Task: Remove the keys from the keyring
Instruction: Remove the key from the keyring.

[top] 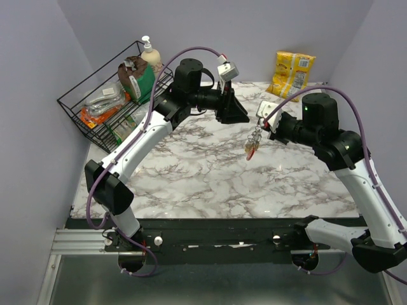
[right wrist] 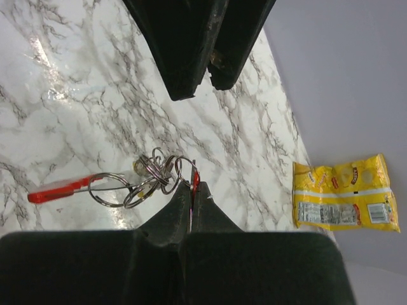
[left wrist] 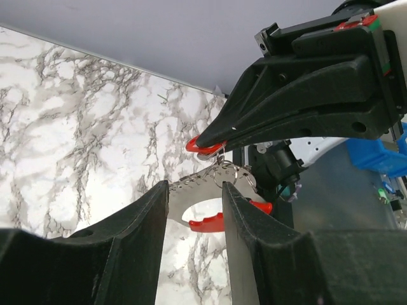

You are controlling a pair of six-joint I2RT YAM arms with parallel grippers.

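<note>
Broadly, one white marble-patterned tabletop (top: 210, 184) fills the scene, and two black-and-white robot arms, the left arm (top: 137, 143) and the right arm (top: 356, 165), reach over it from its near edge. At the far left stands one black wire basket (top: 79, 117) holding several packets (one green and brown, others clear or orange), with one cream pump bottle (top: 150, 56) behind it. One yellow snack bag (top: 290, 75) leans at the far right.

Above the middle of the table, the right gripper (top: 259, 127) is clenched on the keyring (left wrist: 196, 145), a thin metal ring on a red curved loop, its fingertips pinching that red loop. Below it the keys (top: 252, 148) hang clear of the marble: small silvery metal ones bunched on interlinked wire rings, one with a flat red head (right wrist: 57, 189), one with a toothed silver blade (left wrist: 191, 183). How many there are I cannot tell. The left gripper (left wrist: 194, 190) sits just beside the bunch, its jaws apart and grasping nothing.
</note>
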